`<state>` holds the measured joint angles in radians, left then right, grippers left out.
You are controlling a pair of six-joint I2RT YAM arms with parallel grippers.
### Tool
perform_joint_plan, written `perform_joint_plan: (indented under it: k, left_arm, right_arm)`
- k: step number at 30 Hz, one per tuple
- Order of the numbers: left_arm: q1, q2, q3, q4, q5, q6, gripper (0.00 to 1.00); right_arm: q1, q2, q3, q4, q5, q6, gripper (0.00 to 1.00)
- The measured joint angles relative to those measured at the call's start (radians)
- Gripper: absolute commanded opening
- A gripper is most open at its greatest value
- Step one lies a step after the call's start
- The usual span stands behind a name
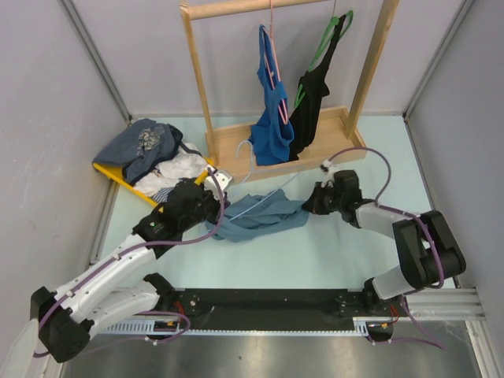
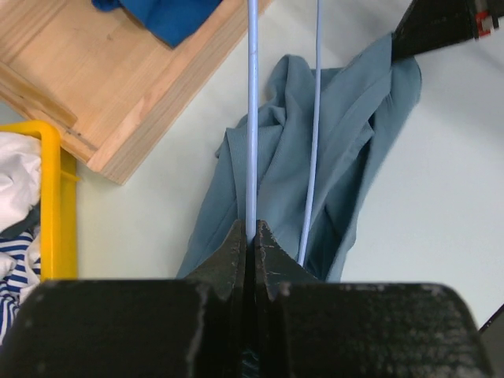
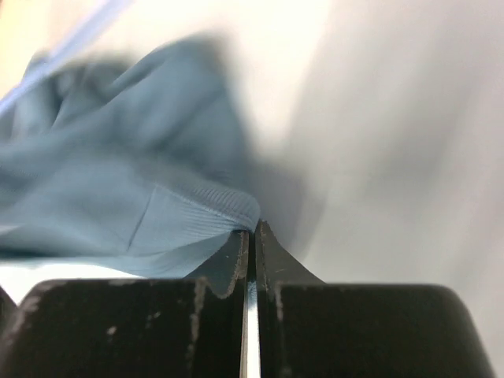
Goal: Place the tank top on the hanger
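Note:
The dusty teal tank top (image 1: pixel 260 216) lies crumpled on the table between my two grippers. Across it lies the pale blue wire hanger (image 1: pixel 264 198), its hook toward the wooden rack. My left gripper (image 1: pixel 213 193) is shut on one wire of the hanger (image 2: pixel 252 118), which runs straight out from the fingertips (image 2: pixel 253 232) over the tank top (image 2: pixel 346 142). At the cloth's right end, my right gripper (image 1: pixel 309 201) is shut, with the ribbed hem of the tank top (image 3: pixel 118 197) caught at its very tips (image 3: pixel 252 228). A blurred hanger wire (image 3: pixel 71 47) crosses the right wrist view's top left.
A wooden clothes rack (image 1: pixel 236 146) stands at the back. On it hang a royal-blue top (image 1: pixel 272 118) on a pink hanger and a black top (image 1: pixel 311 98) on a green hanger. A yellow tray (image 1: pixel 118 175) with piled clothes (image 1: pixel 153 150) sits at the left. Grey walls enclose the table.

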<state>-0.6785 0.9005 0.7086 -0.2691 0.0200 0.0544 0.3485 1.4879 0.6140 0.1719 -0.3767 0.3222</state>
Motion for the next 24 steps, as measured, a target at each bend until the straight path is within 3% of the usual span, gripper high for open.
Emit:
perform_joint_plan:
  k: [4, 9, 16, 24]
  left_arm:
    - [0.0, -0.055, -0.002, 0.006, 0.016, 0.006, 0.0]
    - [0.0, -0.079, -0.002, 0.027, 0.08, 0.009, 0.0]
    - [0.0, -0.083, -0.016, 0.045, 0.173, 0.025, 0.0]
    - [-0.002, -0.083, -0.016, 0.067, 0.179, 0.027, 0.0]
  right_arm:
    - [-0.202, -0.003, 0.008, -0.02, -0.048, 0.026, 0.0]
    - [-0.342, 0.004, 0.06, -0.033, -0.117, 0.067, 0.0]
    - [-0.416, 0.083, 0.222, -0.049, -0.195, 0.095, 0.0]
    - [-0.456, 0.128, 0.365, -0.116, -0.257, 0.1, 0.0]
